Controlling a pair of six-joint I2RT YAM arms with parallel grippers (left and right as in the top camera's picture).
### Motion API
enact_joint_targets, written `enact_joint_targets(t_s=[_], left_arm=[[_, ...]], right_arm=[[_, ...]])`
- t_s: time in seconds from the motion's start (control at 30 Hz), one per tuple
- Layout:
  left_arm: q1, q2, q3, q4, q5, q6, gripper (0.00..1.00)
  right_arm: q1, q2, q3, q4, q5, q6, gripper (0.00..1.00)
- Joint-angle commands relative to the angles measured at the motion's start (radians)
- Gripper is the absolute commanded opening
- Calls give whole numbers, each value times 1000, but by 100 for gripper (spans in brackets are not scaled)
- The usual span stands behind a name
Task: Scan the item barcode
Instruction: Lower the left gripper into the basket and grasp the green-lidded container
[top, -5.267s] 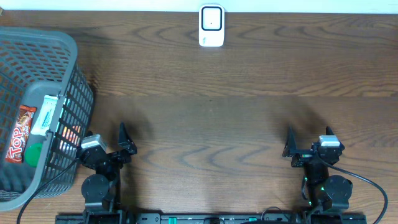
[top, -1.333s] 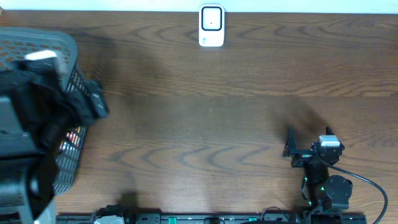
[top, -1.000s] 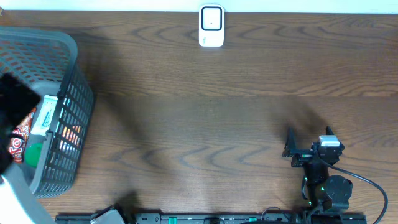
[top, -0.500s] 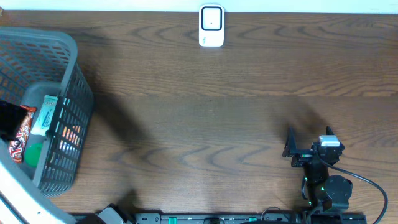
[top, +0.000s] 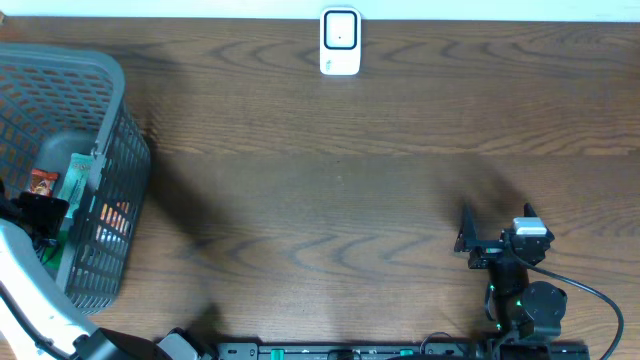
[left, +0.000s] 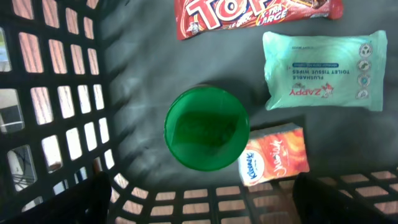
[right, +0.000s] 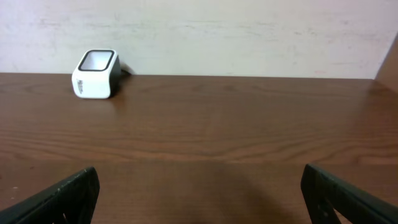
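The white barcode scanner (top: 340, 42) stands at the table's far edge and shows at the upper left (right: 95, 73) of the right wrist view. My left gripper (top: 35, 215) hangs open over the grey basket (top: 110, 75). In its own view the left gripper (left: 208, 202) holds nothing and hovers above a green round lid (left: 206, 127). Around the lid lie an orange tissue pack (left: 273, 155), a mint wipes pack (left: 323, 71) and a red Top bar (left: 255, 15). My right gripper (top: 496, 228) rests open and empty at the near right.
Basket walls (left: 56, 93) show below the left gripper at the left and near sides. Bare wooden table (right: 205, 130) stretches between the right gripper (right: 199, 199) and the scanner, with a pale wall behind it.
The left arm has swung from the table's near edge over the basket. The right arm has not moved.
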Motion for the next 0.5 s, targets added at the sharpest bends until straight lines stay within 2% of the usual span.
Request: enact_joint_targets(t_s=[0.0, 0.47], left_arm=[[4, 31, -3, 20, -9, -13, 93], [58, 241, -3, 78, -8, -13, 93]], right_arm=[[6, -5, -3, 0, -2, -11, 99], [6, -5, -3, 0, -2, -11, 99]])
